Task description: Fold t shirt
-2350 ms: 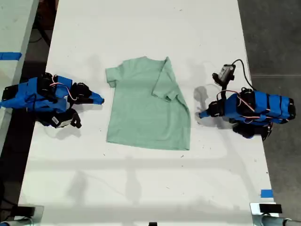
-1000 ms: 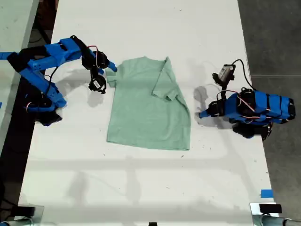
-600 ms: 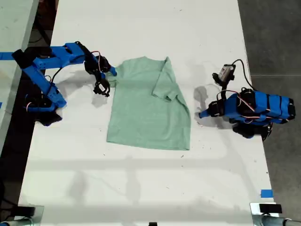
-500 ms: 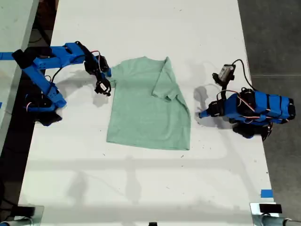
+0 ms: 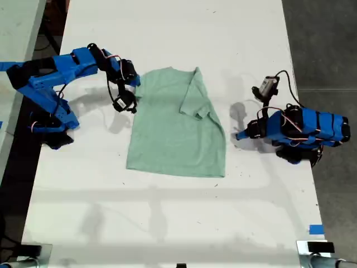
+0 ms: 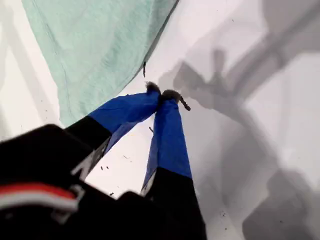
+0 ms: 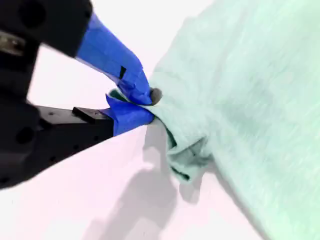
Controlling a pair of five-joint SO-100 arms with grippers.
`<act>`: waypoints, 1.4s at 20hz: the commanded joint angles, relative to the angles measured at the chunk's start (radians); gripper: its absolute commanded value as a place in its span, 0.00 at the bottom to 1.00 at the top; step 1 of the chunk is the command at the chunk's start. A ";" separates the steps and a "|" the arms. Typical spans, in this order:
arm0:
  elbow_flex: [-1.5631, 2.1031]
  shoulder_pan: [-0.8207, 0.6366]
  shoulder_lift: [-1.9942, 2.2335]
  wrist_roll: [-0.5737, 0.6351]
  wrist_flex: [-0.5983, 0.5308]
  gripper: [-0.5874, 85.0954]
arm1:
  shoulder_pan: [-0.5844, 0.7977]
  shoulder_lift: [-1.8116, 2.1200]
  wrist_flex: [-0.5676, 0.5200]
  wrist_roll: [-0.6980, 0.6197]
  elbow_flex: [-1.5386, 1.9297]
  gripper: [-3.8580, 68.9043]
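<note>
The pale mint-green t shirt (image 5: 173,134) lies flat in the middle of the white table, with one sleeve (image 5: 195,97) folded inward over the body. My second gripper (image 5: 135,84) is at the shirt's sleeve on the exterior view's left and is shut on a bunched pinch of that cloth (image 7: 185,145); the blue fingertips (image 7: 140,117) clamp the fabric. My first gripper (image 5: 239,135) rests low on the table at the exterior view's right, just off the shirt's edge. Its tips (image 6: 161,95) are shut together with nothing between them, and the t shirt (image 6: 100,45) lies beside them.
The white table (image 5: 178,212) runs to the exterior view's far and near edges. A small camera on a cable (image 5: 268,86) sits above the first arm. Blue tape (image 5: 316,229) marks the exterior view's lower right. Dark floor borders the table on the exterior view's right.
The second arm rose from rest at the exterior view's left, reached the sleeve and closed on it. It now holds the cloth slightly raised. The first arm has not moved.
</note>
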 commanded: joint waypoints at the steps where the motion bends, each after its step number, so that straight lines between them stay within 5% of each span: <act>1: -0.229 0.114 -0.023 0.092 0.008 0.01 | -0.009 0.011 -0.014 -0.008 0.054 0.08; 10: -0.635 0.334 -0.405 0.360 0.034 0.01 | -0.011 0.011 -0.014 -0.009 0.054 0.08; 11: -0.661 0.356 -0.440 0.376 0.034 0.03 | -0.011 0.011 -0.014 -0.009 0.054 0.08; 13: -0.692 0.380 -0.495 0.377 0.028 0.28 | -0.012 0.011 -0.014 -0.009 0.054 0.08; 18: -0.716 0.348 -0.517 0.337 0.043 0.30 | -0.014 0.011 -0.014 -0.009 0.054 0.08; 22: -0.588 0.181 -0.301 0.035 0.258 0.24 | -0.015 0.011 -0.014 -0.009 0.054 0.08; 25: -0.012 0.089 0.262 -0.183 0.170 0.18 | -0.015 0.011 -0.014 -0.011 0.054 0.08; 28: 0.568 0.190 1.040 -0.314 0.049 0.15 | -0.015 0.011 -0.014 -0.009 0.054 0.08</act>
